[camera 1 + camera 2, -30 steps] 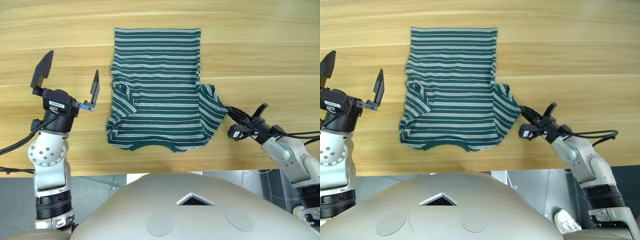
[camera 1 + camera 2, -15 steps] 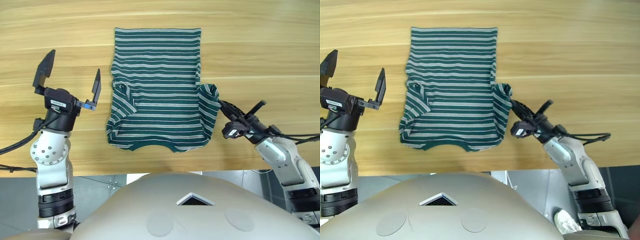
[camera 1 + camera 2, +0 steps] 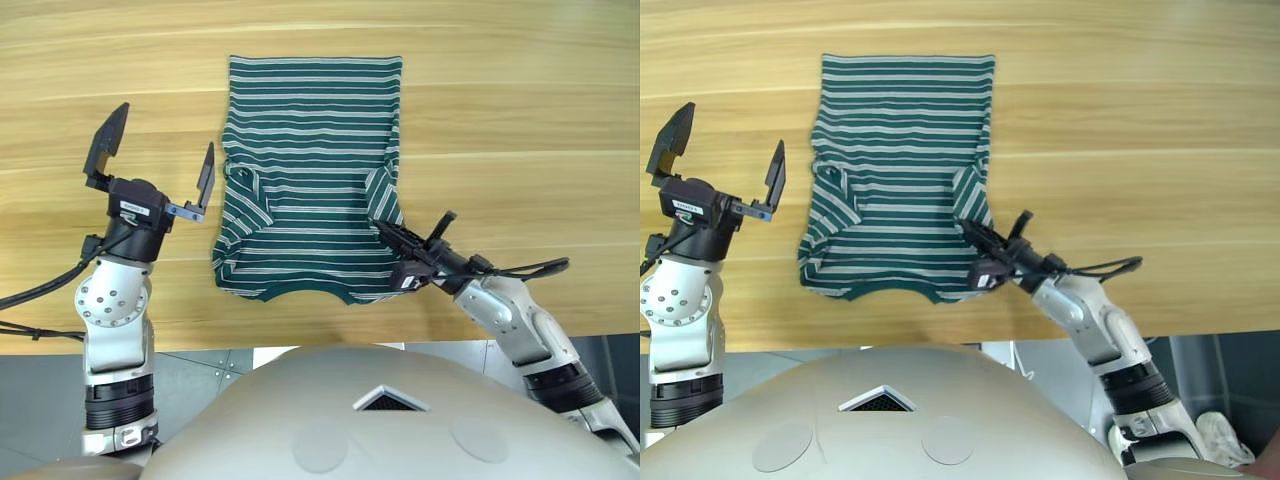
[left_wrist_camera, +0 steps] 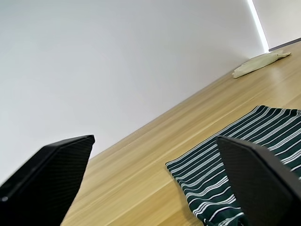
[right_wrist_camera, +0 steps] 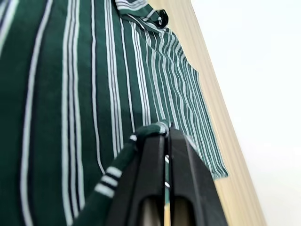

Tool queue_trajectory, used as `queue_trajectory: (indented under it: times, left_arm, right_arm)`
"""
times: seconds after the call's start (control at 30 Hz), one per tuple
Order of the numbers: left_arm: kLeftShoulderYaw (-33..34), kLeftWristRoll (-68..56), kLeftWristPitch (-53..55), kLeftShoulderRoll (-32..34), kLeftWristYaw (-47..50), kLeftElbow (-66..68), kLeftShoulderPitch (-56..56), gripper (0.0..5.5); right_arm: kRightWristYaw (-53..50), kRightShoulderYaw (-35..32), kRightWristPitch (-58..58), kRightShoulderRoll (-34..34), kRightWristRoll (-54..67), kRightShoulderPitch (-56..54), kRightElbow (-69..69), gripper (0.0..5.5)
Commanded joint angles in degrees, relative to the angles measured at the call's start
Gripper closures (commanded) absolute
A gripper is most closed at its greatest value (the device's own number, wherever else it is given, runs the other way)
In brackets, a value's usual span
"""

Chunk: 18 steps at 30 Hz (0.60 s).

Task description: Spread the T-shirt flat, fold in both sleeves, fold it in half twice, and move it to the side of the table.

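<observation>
Risk: the right gripper is clamped on the edge of the right sleeve, with the sleeve drawn over the shirt body. If it lets go too early or too high, the sleeve will probably flop back out or land creased. If it drags on past the fold line, the body underneath may bunch toward the left side. The pinch looks thin in the right wrist view, with only a rolled hem between the fingertips, so a slip is possible. The near collar edge could also get pulled off square.

Right arm: it comes in from the near right table edge, forearm low and angled inward. The wrist sits over the near right part of the T-shirt, fingers closed on sleeve fabric.

Left arm: upright at the near left, wrist raised. The left gripper is spread wide and holds nothing. It sits just beside the shirt's left edge, apart from the cloth.

The T-shirt lies flat mid-table, collar toward the robot and hem at the far side. The left sleeve lies bunched on the body. A pale cloth bundle lies far off along the table.
</observation>
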Motion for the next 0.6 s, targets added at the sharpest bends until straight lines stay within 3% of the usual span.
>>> queue_trajectory:
  times: [0.03,0.27,0.6]
  left_arm:
    - [-0.4,0.6,0.1,0.0,-0.4,0.9,0.2,0.66]
    - [-0.7,0.6,0.4,-0.6,-0.2,0.8,0.6,0.66]
    - [1.0,1.3,0.6,0.7,0.1,6.8,-1.0,0.66]
  right_arm:
    - [0.2,0.7,0.9,0.6,-1.0,-2.1,1.0,5.48]
    - [0.6,1.9,1.2,0.3,-2.6,-3.5,1.6,5.48]
    - [0.4,3.5,1.3,1.8,-2.2,-5.8,1.8,3.81]
